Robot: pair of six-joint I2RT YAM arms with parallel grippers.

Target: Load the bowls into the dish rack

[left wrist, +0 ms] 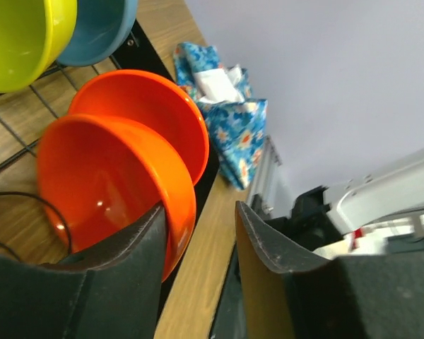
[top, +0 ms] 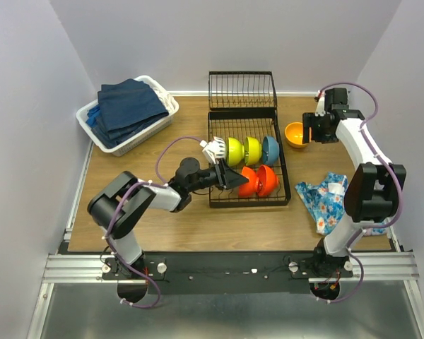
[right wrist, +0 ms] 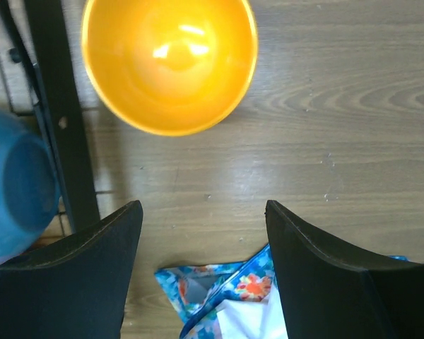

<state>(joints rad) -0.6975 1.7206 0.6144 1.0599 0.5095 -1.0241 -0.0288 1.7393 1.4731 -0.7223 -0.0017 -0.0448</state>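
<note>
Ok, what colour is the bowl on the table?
The bowl is orange-yellow, clearest in right wrist view.

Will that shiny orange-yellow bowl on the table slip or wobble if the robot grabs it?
Probably slippery: the round orange-yellow bowl shows glossy highlights. It looks rigid, so should keep its shape. Its rounded sides may rock if nudged.
</note>
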